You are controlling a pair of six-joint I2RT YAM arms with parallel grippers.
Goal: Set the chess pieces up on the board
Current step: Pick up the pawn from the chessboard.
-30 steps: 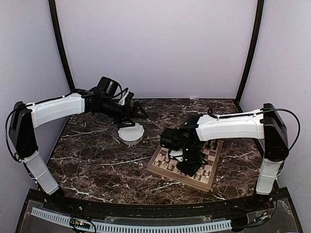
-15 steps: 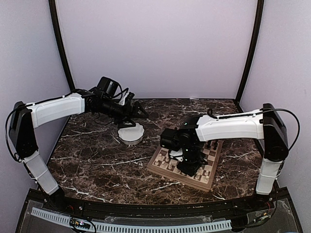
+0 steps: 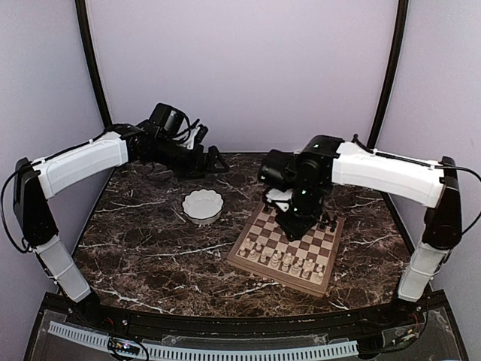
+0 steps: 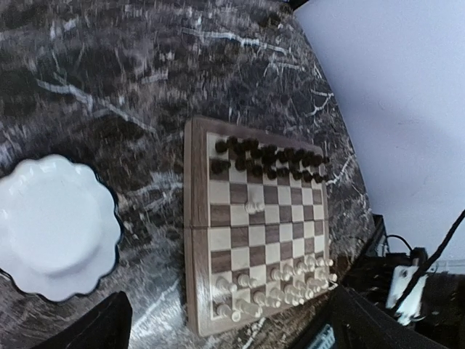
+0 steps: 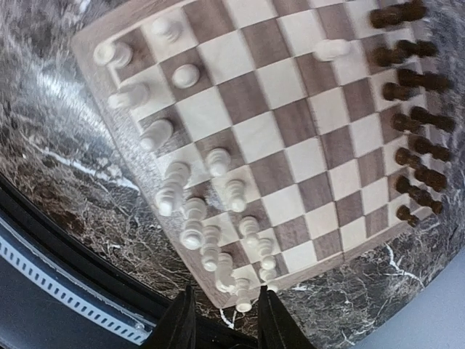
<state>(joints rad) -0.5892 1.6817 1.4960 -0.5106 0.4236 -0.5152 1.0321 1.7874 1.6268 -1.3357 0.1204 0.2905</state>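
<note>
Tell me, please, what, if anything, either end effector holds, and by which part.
Nothing; the right end effector and left end effector are both open and empty.

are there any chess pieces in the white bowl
No, the left wrist view shows the white bowl bare inside, while the chess pieces in sight are on the board.
</note>
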